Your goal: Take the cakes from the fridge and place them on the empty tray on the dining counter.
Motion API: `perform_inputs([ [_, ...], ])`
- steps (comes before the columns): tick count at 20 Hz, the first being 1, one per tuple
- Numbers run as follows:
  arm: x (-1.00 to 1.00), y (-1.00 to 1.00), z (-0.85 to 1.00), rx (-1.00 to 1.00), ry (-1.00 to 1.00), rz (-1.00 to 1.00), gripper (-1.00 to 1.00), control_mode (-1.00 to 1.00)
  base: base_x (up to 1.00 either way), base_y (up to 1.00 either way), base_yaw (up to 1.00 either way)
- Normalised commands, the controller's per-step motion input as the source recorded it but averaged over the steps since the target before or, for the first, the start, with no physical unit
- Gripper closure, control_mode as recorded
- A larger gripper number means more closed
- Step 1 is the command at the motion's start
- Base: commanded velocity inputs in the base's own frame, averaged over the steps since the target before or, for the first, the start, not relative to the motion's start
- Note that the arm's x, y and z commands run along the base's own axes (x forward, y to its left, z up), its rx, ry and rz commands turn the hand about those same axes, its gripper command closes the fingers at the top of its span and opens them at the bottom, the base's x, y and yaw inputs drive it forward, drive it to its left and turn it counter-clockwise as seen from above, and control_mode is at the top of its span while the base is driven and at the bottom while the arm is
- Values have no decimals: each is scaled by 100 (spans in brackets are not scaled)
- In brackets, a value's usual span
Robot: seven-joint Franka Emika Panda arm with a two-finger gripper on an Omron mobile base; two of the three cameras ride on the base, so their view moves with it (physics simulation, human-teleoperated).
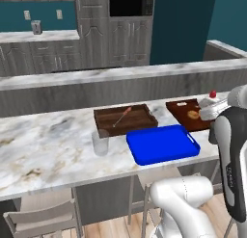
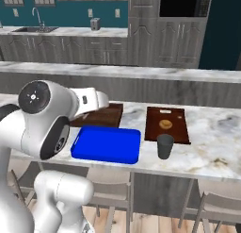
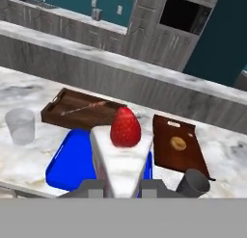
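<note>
From the left base view, the arm rises at the lower right, its dark forearm upright and the white wrist bent toward the dining counter [image 1: 43,136]. The gripper [image 1: 208,109] reaches in from the right edge above the reddish-brown board [image 1: 183,117], carrying a small white cake [image 1: 211,100] whose red top just shows above the hand. The blue tray [image 1: 163,144] lies bare near the counter's front edge, just in front of the dark wooden tray [image 1: 125,119], which holds a thin stick. A clear glass [image 1: 100,143] stands to the tray's left. A round cookie [image 1: 193,114] sits on the board.

From the right base view, the arm's big white shoulder and elbow joints fill the left side, and the white wrist pokes out rightward over the dark wooden tray [image 2: 103,116]; the fingers themselves are hidden. The blue tray [image 2: 107,145] lies just beside the elbow, the board [image 2: 165,124] with its cookie [image 2: 164,124] to the right, and a dark cup [image 2: 164,146] stands in front of the board.

In the hand view, the camera looks down along the hand at the counter. The jaws are pressed onto the white cake [image 3: 123,160], a wedge topped by a red berry, held above the blue tray [image 3: 70,162]. The glass [image 3: 20,126] stands left, the dark cup [image 3: 193,183] right, and the board [image 3: 177,146] beyond it.
</note>
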Motion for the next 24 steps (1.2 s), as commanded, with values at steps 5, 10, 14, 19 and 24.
perform_inputs([
  [5, 15, 18, -55, 0, 9, 23, 100, -100, 0, 0, 0],
  [10, 0, 21, -85, 8, -15, 34, 100, -100, 0, 0, 0],
  [14, 44, 34, -35, 8, 9, 33, 100, -100, 0, 0, 0],
  [19, 97, 27, 0, 0, 32, 23, 100, -100, 0, 0, 0],
  [24, 60, -4, -33, -1, 6, 7, 100, -100, 0, 0, 0],
])
